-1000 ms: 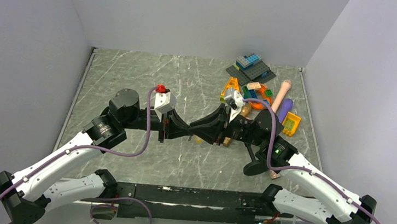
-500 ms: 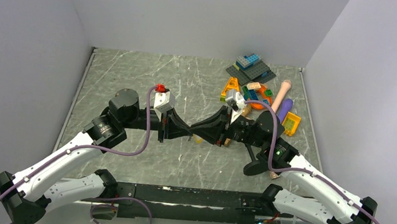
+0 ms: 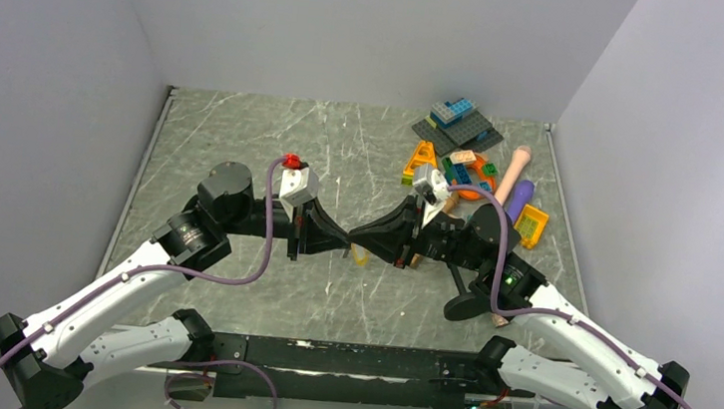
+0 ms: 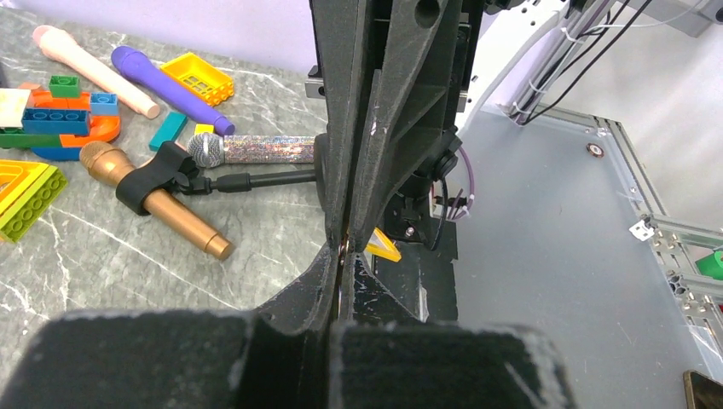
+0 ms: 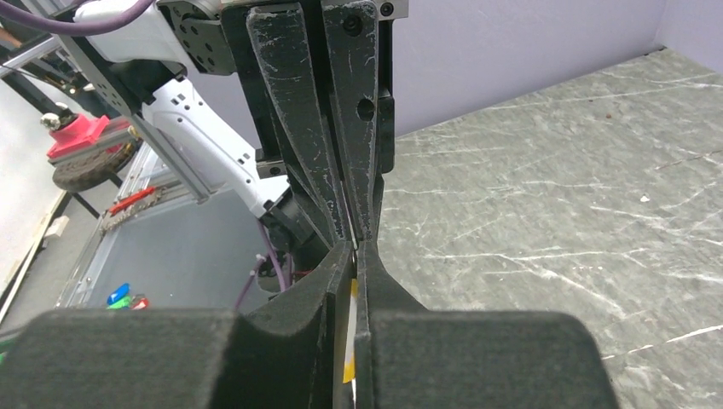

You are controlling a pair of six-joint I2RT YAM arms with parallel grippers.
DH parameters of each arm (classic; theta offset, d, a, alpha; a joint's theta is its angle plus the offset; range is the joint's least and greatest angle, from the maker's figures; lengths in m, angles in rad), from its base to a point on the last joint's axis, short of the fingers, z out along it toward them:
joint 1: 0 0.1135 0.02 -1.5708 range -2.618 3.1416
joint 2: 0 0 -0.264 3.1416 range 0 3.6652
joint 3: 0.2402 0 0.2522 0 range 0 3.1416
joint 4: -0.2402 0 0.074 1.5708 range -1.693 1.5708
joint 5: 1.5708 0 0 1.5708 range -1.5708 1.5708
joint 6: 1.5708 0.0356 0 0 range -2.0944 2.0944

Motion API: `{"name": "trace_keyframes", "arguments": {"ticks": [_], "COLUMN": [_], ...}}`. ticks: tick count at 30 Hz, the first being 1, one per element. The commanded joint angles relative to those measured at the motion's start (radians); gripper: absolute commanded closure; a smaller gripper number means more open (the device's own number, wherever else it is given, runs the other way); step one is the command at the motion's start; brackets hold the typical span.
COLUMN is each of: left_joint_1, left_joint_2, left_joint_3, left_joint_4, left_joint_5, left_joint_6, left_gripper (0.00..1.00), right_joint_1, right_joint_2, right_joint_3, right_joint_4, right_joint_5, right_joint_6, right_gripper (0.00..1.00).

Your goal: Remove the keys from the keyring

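Separation step, I judged: left gripper (image 3: 342, 236) at nine o'clock faced right gripper (image 3: 357, 234) at three, fingers pressed together; next, pull apart gently.

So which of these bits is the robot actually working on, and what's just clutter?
Job: left gripper, right gripper, keys glinting brass between their shut tips; keyring too small to see.
Lying about: gold microphone, silver microphone, purple stick, toy bricks.
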Motion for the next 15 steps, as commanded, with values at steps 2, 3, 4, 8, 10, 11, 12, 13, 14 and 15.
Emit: {"name": "trace_keyframes", "arguments": {"ticks": [2,3,4,8,10,11,12,13,14,15], "left_joint_1": [0.011,0.012,0.013,0.014,0.015,0.015,0.015,0.014,0.015,0.014], "left_joint_2": [-0.019,-0.019,-0.018,-0.009,-0.003,0.000,0.003,0.007,0.012,0.016], "left_joint_3": [0.005,0.005,0.005,0.009,0.013,0.013,0.014,0.016,0.019,0.023], "left_joint_4": [0.060,0.062,0.063,0.060,0.056,0.054,0.052,0.050,0.046,0.043], "left_joint_5": [0.020,0.023,0.024,0.036,0.040,0.043,0.045,0.050,0.058,0.063], "left_joint_6": [-0.012,-0.014,-0.014,-0.015,-0.012,-0.011,-0.010,-0.009,-0.008,-0.006], "left_gripper": [1.00,1.00,1.00,1.00,1.00,1.00,1.00,1.00,1.00,1.00], "right_joint_1": [0.002,0.002,0.002,0.002,0.002,0.002,0.003,0.003,0.004,0.004], "right_joint_2": [-0.013,-0.009,-0.007,0.011,0.021,0.026,0.030,0.033,0.036,0.039], "right_joint_3": [0.002,0.005,0.009,0.034,0.052,0.063,0.073,0.082,0.091,0.101], "right_joint_4": [-0.018,-0.023,-0.030,-0.075,-0.115,-0.137,-0.161,-0.190,-0.220,-0.248], "right_joint_5": [-0.026,-0.029,-0.031,-0.055,-0.064,-0.072,-0.077,-0.081,-0.087,-0.091], "right_joint_6": [-0.016,-0.018,-0.021,-0.044,-0.063,-0.077,-0.089,-0.100,-0.111,-0.123], "right_gripper": [0.96,1.00,1.00,1.00,1.00,1.00,1.00,1.00,1.00,1.00]}}
